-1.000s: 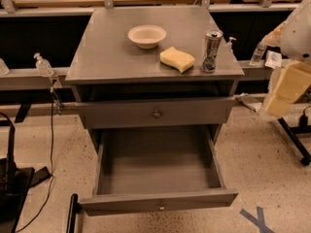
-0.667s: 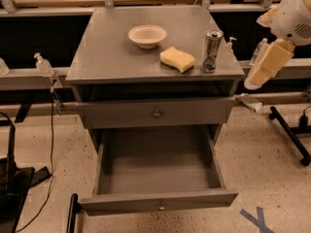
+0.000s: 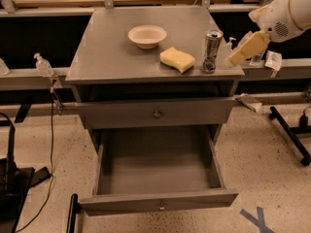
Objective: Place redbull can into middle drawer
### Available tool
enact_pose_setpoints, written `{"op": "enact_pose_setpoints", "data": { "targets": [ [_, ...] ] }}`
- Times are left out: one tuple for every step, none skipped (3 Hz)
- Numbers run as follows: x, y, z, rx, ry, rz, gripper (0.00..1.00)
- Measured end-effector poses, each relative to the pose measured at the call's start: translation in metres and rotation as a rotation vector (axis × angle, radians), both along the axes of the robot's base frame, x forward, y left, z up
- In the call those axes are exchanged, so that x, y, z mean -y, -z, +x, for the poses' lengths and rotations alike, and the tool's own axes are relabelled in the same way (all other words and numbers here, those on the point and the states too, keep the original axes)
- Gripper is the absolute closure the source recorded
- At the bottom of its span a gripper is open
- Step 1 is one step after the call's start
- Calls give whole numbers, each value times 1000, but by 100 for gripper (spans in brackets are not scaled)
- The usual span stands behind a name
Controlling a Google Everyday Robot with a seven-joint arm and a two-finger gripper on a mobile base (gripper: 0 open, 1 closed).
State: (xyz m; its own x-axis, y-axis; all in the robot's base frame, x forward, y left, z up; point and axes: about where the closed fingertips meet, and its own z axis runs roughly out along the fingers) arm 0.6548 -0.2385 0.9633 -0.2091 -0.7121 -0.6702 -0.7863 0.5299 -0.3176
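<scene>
The redbull can (image 3: pixel 212 51) stands upright near the right front edge of the grey cabinet top (image 3: pixel 112 52). It is silvery with dark markings and a pull-tab top. My gripper (image 3: pixel 248 47), with cream-coloured fingers, hangs from the white arm at the upper right, just right of the can and apart from it. The middle drawer (image 3: pixel 158 203) is pulled wide open below, its inside bare. The drawer front above it (image 3: pixel 156 113), with a small knob, is slightly out.
A white bowl (image 3: pixel 146 35) and a yellow sponge (image 3: pixel 177 59) sit on the cabinet top left of the can. A clear pump bottle (image 3: pixel 43 65) stands on the left rail. Black stand legs (image 3: pixel 291 135) lie on the floor at right, dark gear at lower left.
My arm and gripper have moved left, from beside the cabinet's right side to near the can. The can and drawers have not moved.
</scene>
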Motion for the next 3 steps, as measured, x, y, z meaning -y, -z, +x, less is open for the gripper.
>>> {"op": "enact_pose_setpoints", "data": {
  "targets": [
    [-18, 7, 29, 34, 11, 174, 0],
    [-28, 14, 48, 53, 30, 278, 0],
    [-36, 27, 65, 58, 62, 299, 0]
  ]
}}
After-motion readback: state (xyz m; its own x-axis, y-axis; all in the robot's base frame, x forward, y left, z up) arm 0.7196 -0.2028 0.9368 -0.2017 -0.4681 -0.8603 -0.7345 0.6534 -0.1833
